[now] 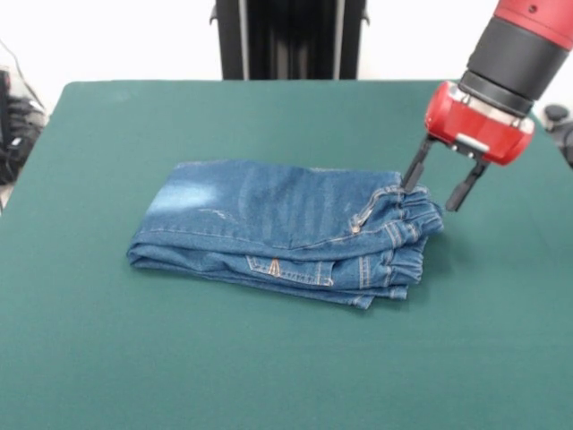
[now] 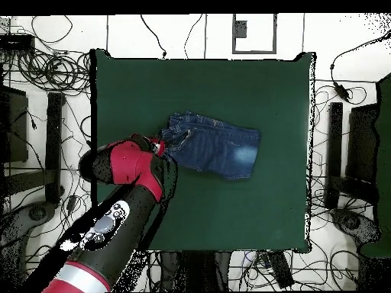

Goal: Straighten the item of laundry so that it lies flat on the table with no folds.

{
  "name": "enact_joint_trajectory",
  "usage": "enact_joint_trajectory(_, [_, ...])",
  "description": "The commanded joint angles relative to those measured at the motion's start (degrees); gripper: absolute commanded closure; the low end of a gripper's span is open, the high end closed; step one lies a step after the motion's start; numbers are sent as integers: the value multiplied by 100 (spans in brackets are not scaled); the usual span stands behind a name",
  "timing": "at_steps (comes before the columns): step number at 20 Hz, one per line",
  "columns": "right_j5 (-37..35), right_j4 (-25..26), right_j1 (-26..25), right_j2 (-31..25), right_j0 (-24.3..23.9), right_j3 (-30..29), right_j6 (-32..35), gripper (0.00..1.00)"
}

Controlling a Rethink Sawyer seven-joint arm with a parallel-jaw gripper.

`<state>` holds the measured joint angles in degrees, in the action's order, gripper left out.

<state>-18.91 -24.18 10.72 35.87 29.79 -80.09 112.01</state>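
Jeans (image 1: 286,231) lie folded over in layers near the middle of the green bench (image 1: 269,367), gathered waistband toward the end effector (image 1: 437,186), faded thigh patch at the opposite end. End effector sits at the waistband end of the jeans, fingers apart and holding nothing; one fingertip (image 1: 412,182) is at the waistband's upper corner, contact uncertain, the other just off the cloth over bare bench. In the overhead view the arm (image 2: 126,198) covers the end effector beside the waistband.
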Motion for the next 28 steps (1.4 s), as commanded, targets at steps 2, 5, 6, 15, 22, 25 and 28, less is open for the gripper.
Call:
enact_joint_trajectory(2, [420,-368,-464,-1019,-171,-194,1518,0])
enact_joint_trajectory(5, [540,-385,-568,-1097,-215,-149,1519,0])
enact_joint_trajectory(6, [535,-381,-592,-1092,-220,-127,1503,0])
enact_joint_trajectory(15, [708,-342,-655,-1431,-397,-166,1377,0])
enact_joint_trajectory(22, [529,-234,-692,-1678,-600,-109,1169,0])
enact_joint_trajectory(25, [430,-183,-682,-1718,-656,-121,1091,0])
enact_joint_trajectory(28, [323,-157,-621,-1718,-671,-145,1063,0])
